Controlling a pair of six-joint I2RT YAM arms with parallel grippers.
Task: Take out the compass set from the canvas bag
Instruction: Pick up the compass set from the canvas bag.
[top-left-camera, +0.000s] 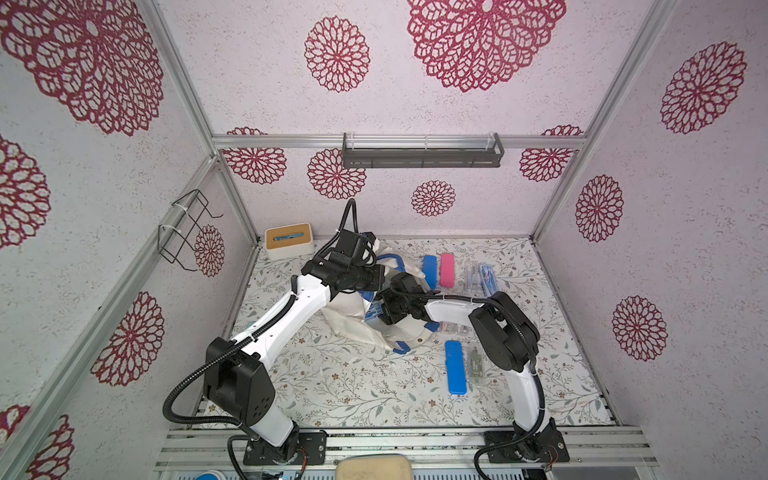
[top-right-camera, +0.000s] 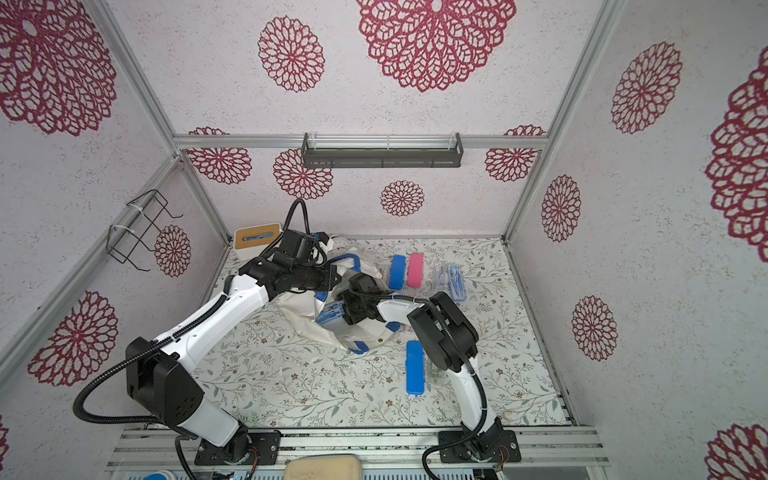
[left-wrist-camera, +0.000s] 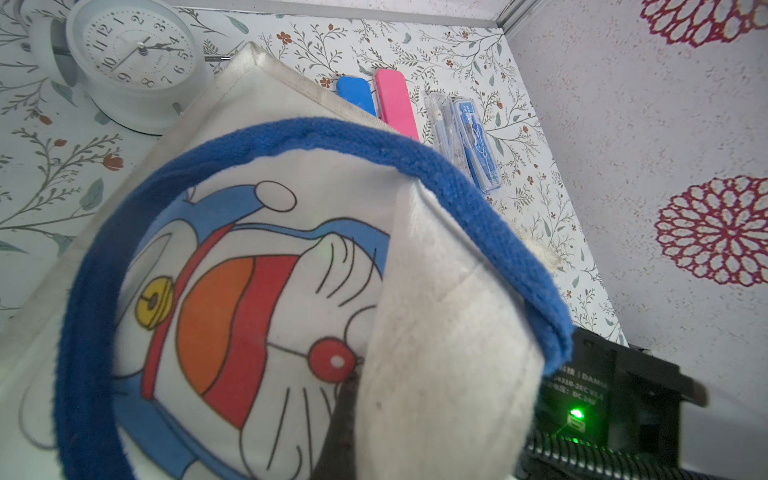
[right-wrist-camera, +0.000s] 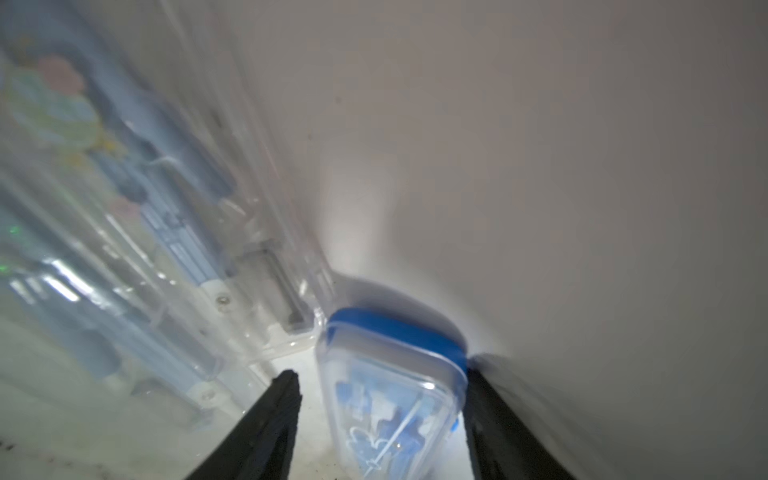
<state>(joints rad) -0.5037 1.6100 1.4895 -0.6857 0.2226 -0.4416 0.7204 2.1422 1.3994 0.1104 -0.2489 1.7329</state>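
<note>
Canvas bag (top-left-camera: 357, 322) lies slumped on its side mid-table (top-left-camera: 353, 390), mouth toward the right arm. In both top views the two arms cover most of it and its cartoon side is hidden. The left wrist view shows that print and the blue handle (left-wrist-camera: 478, 216) close up. Left gripper (left-wrist-camera: 361, 392): one dark finger (left-wrist-camera: 345, 419) shows, the other is behind a canvas fold, jaws together pinching that fold. Right gripper (right-wrist-camera: 382, 370) is inside the bag. Its jaws are apart and straddle the compass set (right-wrist-camera: 395, 399), a clear lid on a blue base. One finger touches the case, and a gap shows on the other side. The case end is cut off by the frame. Beside it in the bag is a second clear case (right-wrist-camera: 145, 232), blurred, contents hard to read. On the table past the bag are a blue case (top-left-camera: 430, 270), a pink case (top-left-camera: 447, 269) and two clear cases (top-left-camera: 478, 276). Nearer is a long blue case (top-left-camera: 454, 368), and a clear one (top-left-camera: 478, 365) is partly under the right arm. A clock (left-wrist-camera: 137, 54) shows only in the left wrist view.
</note>
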